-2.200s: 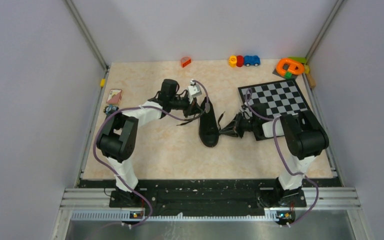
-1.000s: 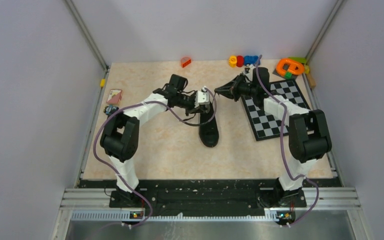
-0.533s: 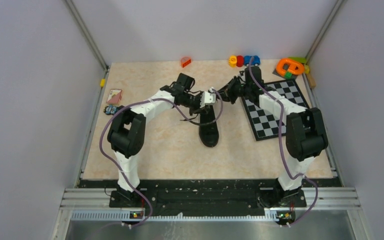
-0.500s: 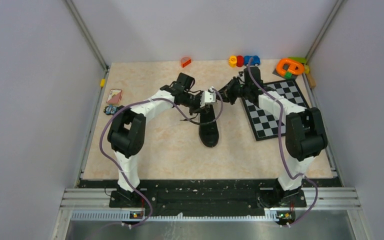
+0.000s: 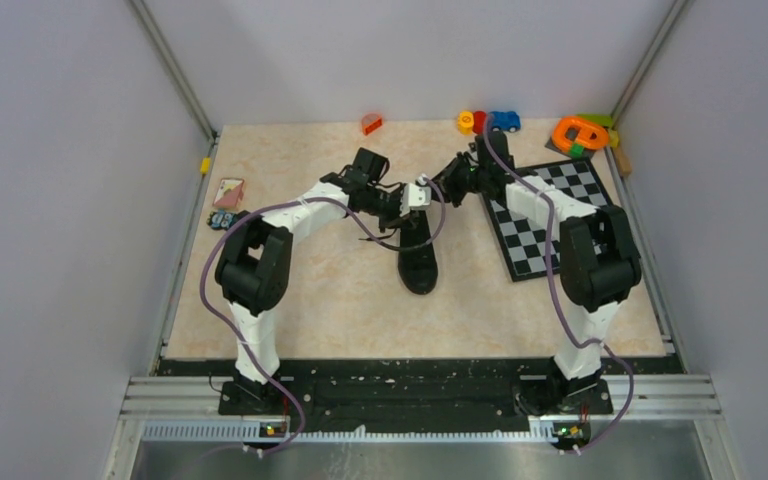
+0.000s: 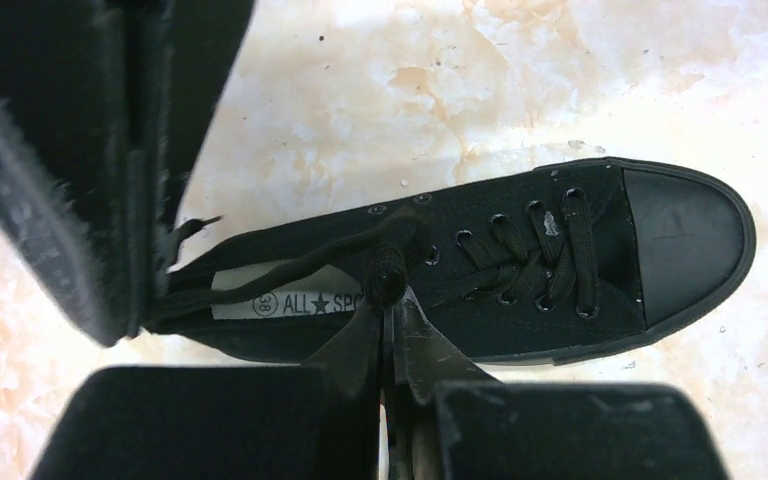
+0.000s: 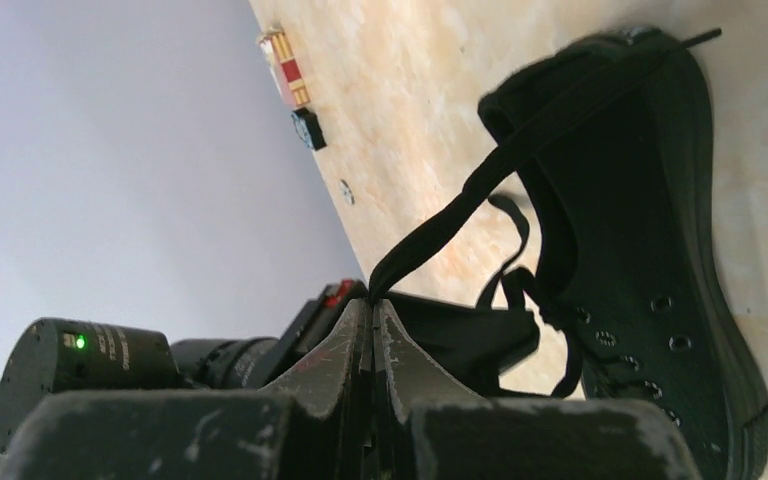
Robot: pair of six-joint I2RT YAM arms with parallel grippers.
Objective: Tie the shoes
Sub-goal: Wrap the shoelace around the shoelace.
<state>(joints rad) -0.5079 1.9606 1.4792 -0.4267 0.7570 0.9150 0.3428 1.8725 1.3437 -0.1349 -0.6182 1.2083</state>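
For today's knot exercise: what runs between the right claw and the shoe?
A black lace, pinched in the right claw, stretches across to the shoe; the right wrist view shows it.

Overhead view looking down on table, wrist views close, all sharing sneaker

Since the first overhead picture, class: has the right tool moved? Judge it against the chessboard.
Yes. The right tool went toward the far side, from beside the chessboard's near-left corner to just off its far-left corner, shut on a lace.
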